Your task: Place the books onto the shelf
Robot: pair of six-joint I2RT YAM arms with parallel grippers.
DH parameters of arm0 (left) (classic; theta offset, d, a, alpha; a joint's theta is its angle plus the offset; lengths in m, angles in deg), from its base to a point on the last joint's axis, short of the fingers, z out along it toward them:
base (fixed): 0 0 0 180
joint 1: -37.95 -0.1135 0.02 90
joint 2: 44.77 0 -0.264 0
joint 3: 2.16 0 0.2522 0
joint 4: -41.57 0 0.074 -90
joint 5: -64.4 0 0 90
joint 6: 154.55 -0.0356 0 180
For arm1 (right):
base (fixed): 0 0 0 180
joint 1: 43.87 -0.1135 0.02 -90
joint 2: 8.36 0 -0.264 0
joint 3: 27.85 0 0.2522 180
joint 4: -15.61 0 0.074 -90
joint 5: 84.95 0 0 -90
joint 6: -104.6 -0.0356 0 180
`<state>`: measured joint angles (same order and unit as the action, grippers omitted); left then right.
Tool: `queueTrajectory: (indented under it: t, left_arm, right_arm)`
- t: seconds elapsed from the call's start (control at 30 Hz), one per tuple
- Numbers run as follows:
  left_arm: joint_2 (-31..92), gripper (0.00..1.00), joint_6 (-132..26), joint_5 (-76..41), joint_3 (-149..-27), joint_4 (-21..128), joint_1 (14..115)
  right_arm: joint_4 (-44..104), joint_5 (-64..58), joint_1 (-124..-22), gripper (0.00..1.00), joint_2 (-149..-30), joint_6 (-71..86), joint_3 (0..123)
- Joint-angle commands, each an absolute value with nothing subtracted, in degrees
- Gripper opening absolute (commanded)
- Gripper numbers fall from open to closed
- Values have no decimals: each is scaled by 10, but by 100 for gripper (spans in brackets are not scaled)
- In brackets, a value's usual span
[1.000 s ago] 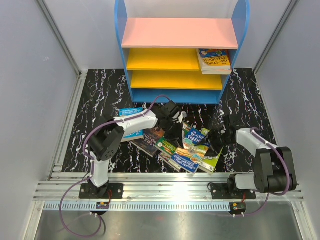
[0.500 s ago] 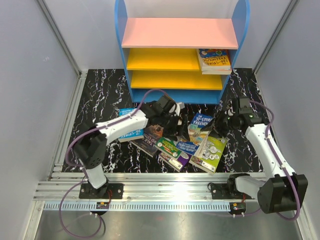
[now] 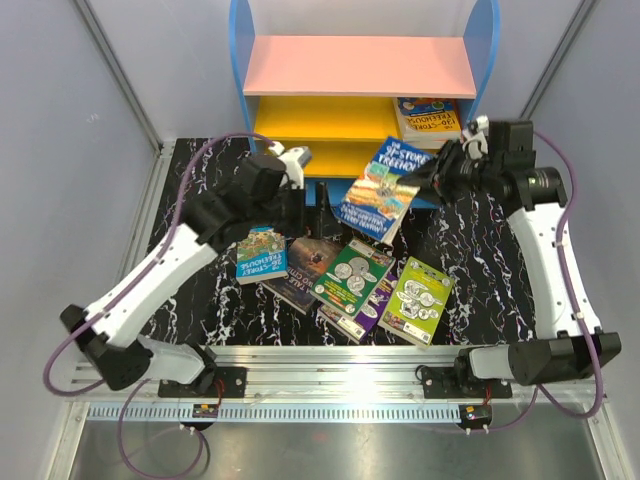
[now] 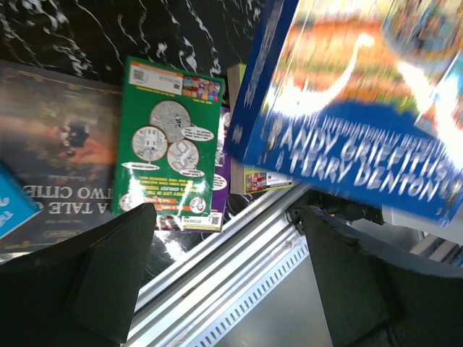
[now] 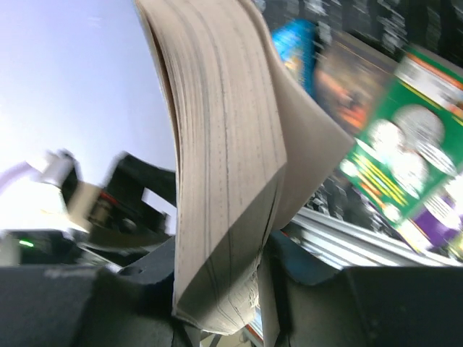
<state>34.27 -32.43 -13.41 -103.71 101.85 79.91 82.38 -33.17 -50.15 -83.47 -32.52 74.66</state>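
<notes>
Mid-carry: right pincer (image 3: 440, 168) clamps blue Treehouse book (image 3: 378, 190) (frame centre); next, slot it into shelf (image 3: 300, 118); left pincer (image 3: 319, 215) wide, empty.

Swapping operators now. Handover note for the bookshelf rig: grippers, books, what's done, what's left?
Left gripper: jaws open, empty, raised above the books on the table.
Right gripper: shut on the blue Treehouse book, held in the air in front of the shelf.
Done: a stack of books, the orange one on top, lies on the upper yellow board, right end.
Left: shelve the held book, then clear the table: small blue book, dark brown book, green coin book, lime coin book, and at least one more, partly hidden under the green one.
</notes>
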Motion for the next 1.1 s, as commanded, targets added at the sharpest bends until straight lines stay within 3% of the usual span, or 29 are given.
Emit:
queueTrajectory:
  t: [0.0,0.13,0.27,0.6,1.0,1.07]
  left_arm:
    - [268,89,-327,-223,-1051,1030,800]
    - [208,97,-307,-251,-1011,954,794]
    - [193,99,-298,-224,-1020,902,771]
    - [241,99,-240,-15,-1039,744,637]
    - [343,99,-169,149,-1067,611,632]
    - [346,94,-158,154,-1057,581,633]
  right_arm:
    - [761,-410,-501,0,-885,-373,863]
    - [722,-441,-502,0,-947,-418,979]
    - [690,-477,-501,0,-976,-452,1005]
    - [557,-540,-502,0,-929,-547,912]
    - [470,-563,-502,0,-895,-612,844]
    - [453,-565,-503,0,-895,-629,832]
